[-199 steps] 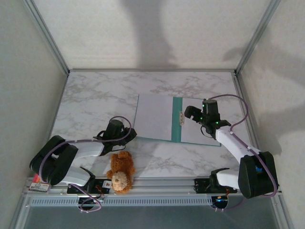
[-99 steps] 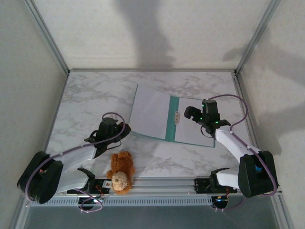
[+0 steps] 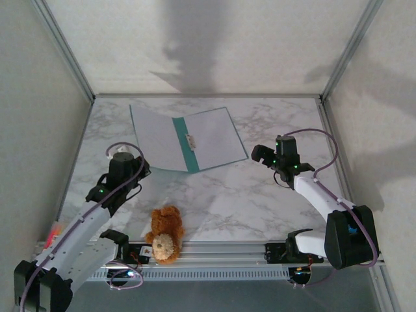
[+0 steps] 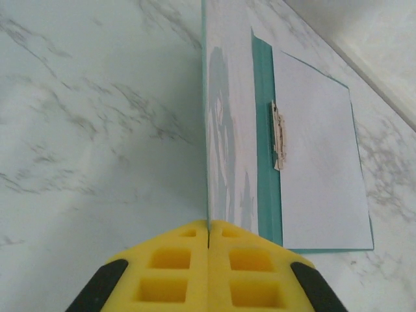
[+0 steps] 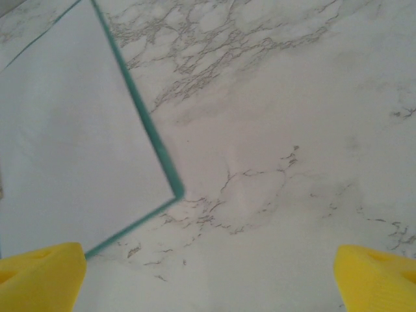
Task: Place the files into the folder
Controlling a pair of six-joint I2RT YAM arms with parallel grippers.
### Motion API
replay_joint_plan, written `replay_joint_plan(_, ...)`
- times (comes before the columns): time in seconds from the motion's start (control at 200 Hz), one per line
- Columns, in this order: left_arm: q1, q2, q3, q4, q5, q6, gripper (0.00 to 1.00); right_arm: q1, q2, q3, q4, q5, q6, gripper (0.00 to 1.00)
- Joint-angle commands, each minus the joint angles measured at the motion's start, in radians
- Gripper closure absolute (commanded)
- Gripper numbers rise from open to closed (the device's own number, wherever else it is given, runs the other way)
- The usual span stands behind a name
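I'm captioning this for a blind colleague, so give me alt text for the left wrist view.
The left end effector, yellow fingers pressed together, pinches the near edge of an open teal folder lying on a marble table. White files lie on the folder's right half, beside a metal clip on its teal spine.

— Where is the folder (image 3: 156, 133) now?
— Up at 11 o'clock, off the middle of the table (image 3: 260, 195). Its paper (image 3: 211, 136) travels with it, and the spine's far end tips toward 11.
— And the left gripper (image 4: 208, 229)?
— Swung out to 9 o'clock, arm stretched long, the folder's edge between its pads.
— The right gripper (image 3: 260, 155)?
— The folder no longer lies under it; one corner sits just beside it.
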Motion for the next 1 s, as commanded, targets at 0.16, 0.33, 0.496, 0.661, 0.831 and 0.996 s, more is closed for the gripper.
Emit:
replay_joint_plan(0.16, 0.014, 0.157, 0.249, -0.285, -0.115, 0.17, 1.0, -0.001, 0.001, 0.038, -0.017, 0.004, 0.01, 0.02)
replay_joint_plan(0.33, 0.014, 0.211, 0.376, -0.383, -0.17, 0.25, 1.0, -0.001, 0.021, 0.053, -0.029, -0.007, 0.007, 0.01)
replay_joint_plan(0.496, 0.014, 0.287, 0.501, -0.481, -0.236, 0.343, 1.0, 0.0, 0.043, 0.062, -0.029, -0.031, 0.008, 0.01)
replay_joint_plan(0.661, 0.014, 0.34, 0.593, -0.527, -0.285, 0.403, 1.0, -0.001, 0.043, 0.059, -0.024, -0.031, 0.008, 0.01)
replay_joint_plan(0.831, 0.011, 0.378, 0.669, -0.534, -0.257, 0.434, 1.0, -0.002, 0.047, 0.059, -0.019, -0.031, 0.01, 0.01)
replay_joint_plan(0.996, -0.053, 0.41, 0.715, -0.541, -0.292, 0.444, 1.0, -0.001, 0.051, 0.058, -0.016, -0.032, 0.011, 0.01)
